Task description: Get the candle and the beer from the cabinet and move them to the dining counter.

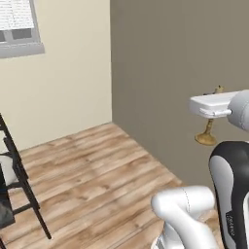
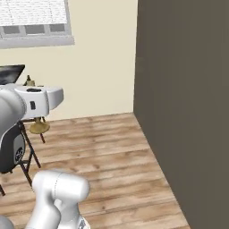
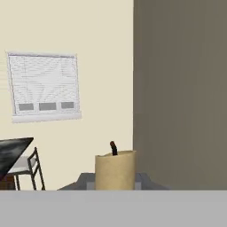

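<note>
Left base view: the white arm rises from the lower right, and its hand reaches out level at mid-right. The candle (image 1: pixel 208 133) hangs under the hand, its brass stem and round flared base showing below the white casing and a bit of gold above it, all seen against the grey-brown wall (image 1: pixel 170 73). A wood plank floor (image 1: pixel 97 170) runs below, a black stool (image 1: pixel 19 194) stands at the left edge, and a window (image 1: pixel 19 29) sits high on the cream wall.

Right base view: the hand points right at mid-left, with the candle's brass base (image 2: pixel 39 127) showing beneath it, above the floor. A corner of the dining counter (image 2: pixel 11 74) shows dark at the left edge.

Hand view: the cream candle with its dark wick stands upright between the gripper (image 3: pixel 115 181) fingers, which are pinched onto it. The dining counter's black marbled top (image 3: pixel 13 153) shows at far left, with a stool beside it.
</note>
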{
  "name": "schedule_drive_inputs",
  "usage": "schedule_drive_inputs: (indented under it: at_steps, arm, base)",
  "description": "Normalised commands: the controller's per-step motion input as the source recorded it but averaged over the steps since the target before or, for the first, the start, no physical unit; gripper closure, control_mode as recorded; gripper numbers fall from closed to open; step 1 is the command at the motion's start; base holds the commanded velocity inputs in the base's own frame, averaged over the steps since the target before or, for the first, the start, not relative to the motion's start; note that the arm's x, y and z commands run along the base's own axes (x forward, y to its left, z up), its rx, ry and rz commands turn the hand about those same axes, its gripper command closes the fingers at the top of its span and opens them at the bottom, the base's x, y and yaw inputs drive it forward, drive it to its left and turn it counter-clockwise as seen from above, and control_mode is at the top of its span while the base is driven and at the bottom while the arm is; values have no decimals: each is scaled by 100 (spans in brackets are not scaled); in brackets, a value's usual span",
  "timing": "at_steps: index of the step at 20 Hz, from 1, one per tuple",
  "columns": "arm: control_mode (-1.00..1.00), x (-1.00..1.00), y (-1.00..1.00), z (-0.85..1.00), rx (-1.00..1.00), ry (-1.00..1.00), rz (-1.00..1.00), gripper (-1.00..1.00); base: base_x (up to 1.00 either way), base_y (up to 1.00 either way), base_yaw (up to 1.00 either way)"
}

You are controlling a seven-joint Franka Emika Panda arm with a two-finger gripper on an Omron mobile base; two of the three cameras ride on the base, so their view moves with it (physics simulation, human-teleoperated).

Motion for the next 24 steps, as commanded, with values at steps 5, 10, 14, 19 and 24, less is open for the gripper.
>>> schedule_drive_inputs:
  at_steps: [5,10,14,19,24]
  arm:
    - [100,0,0,0,0,0,0,100]
    - [100,0,0,0,0,0,0,100]
    - [100,0,0,0,0,0,0,100]
    - [100,0,0,0,0,0,0,100]
    - [100,0,0,0,0,0,0,100]
  base:
    - [51,-49,55]
    - [46,-55,61]
    - [76,-50,55]
    - [100,-46,32]
    - [100,-84,17]
